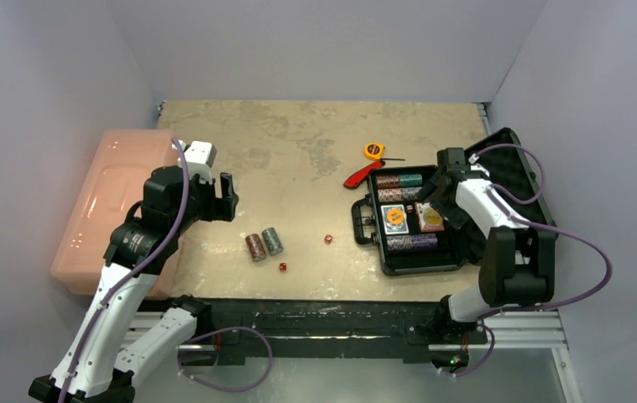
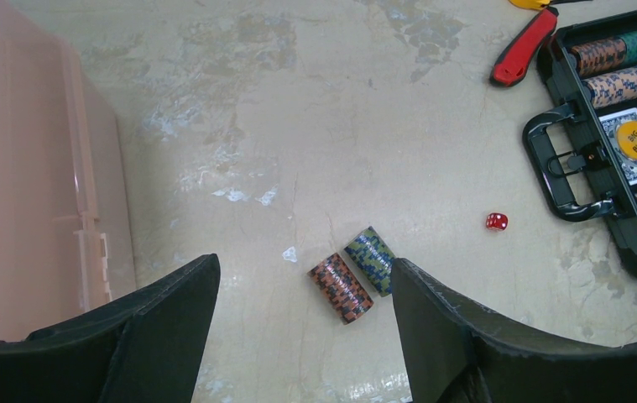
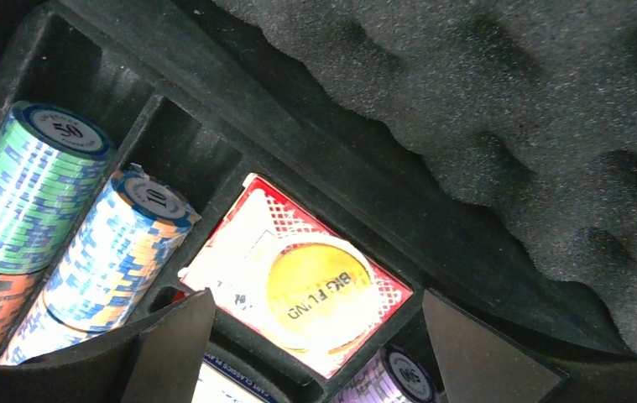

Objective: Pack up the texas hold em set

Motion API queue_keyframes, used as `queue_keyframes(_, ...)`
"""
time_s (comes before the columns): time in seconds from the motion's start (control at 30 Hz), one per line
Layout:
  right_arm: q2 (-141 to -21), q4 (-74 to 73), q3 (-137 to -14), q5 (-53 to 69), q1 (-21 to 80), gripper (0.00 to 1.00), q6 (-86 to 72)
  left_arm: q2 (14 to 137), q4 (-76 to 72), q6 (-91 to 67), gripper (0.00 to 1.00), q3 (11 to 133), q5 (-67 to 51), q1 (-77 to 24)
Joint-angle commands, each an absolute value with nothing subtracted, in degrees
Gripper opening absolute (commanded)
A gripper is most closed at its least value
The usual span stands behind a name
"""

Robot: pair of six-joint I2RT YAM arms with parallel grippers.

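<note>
Poker case (image 3: 239,101) open beneath spread right tool (image 3: 316,295), chip rolls (image 2: 341,288) below open left tool (image 2: 305,262)

Table (image 1: 298,143): matt beige top, worn and blotchy.
Bin (image 1: 113,193), left: smooth pink plastic with a faint sheen.
Foam lid (image 3: 508,109): matt black, dimpled, grainy.
Handle (image 2: 550,168): glossy black plastic.
Chip rolls (image 3: 122,252): smooth, lightly shiny.
Disc (image 3: 319,294): glossy yellow.
Card deck (image 3: 239,269): glossy face.

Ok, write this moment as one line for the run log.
left gripper: open, empty, pointing toward loose chip rolls | right gripper: open, over red card deck in case | table: two red dice loose | case: open
</note>
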State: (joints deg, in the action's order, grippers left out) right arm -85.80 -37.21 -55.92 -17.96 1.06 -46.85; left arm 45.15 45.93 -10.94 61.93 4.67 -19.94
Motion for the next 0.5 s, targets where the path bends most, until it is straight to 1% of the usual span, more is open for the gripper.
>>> queue_keyframes(0.0, -83.44, -38.3, -57.52, -22.75, 0.79, 0.99, -45.97, 45.25, 44.0, -10.64, 0.74, 61.79, 4.18, -19.78)
queue_keyframes(0.1, -81.09, -37.88, -57.19, -23.37, 0.79, 0.99, -45.21, 45.44, 44.01, -10.64, 0.74, 61.87, 3.96, -19.78)
queue_keyframes(0.47, -70.14, -32.09, -54.36, -18.02, 1.86, 0.99, -40.42, 45.79, 44.09, -10.58, 0.74, 61.79, 4.74, -19.78)
